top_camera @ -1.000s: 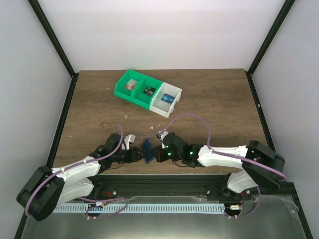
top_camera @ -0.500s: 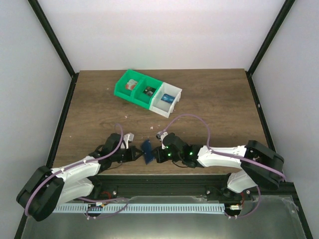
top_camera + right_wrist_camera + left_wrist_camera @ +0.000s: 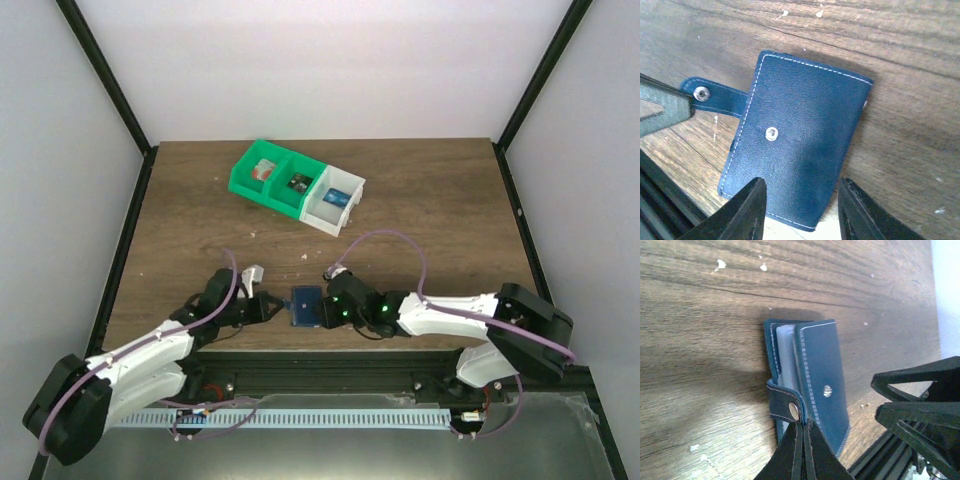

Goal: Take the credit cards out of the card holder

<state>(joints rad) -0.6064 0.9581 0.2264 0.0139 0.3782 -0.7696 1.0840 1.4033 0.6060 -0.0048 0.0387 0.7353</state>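
On the brown wooden table point(image 3: 430, 230), near its front edge, the card holder point(image 3: 305, 306) is lying flat between our two low, inward-reaching arms. Our left wrist view is showing pale credit cards point(image 3: 784, 352) inside, which the right wrist view is hiding under the navy cover. Our left gripper point(image 3: 803, 426) is pinching the snap strap point(image 3: 782, 402) with its jaws together, while our right gripper point(image 3: 801, 187) is hovering partly open over the cover.

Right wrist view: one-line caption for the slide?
Navy-blue folding card holder flat on the brown wooden table, open right gripper over one end, shut left gripper at its snap strap.
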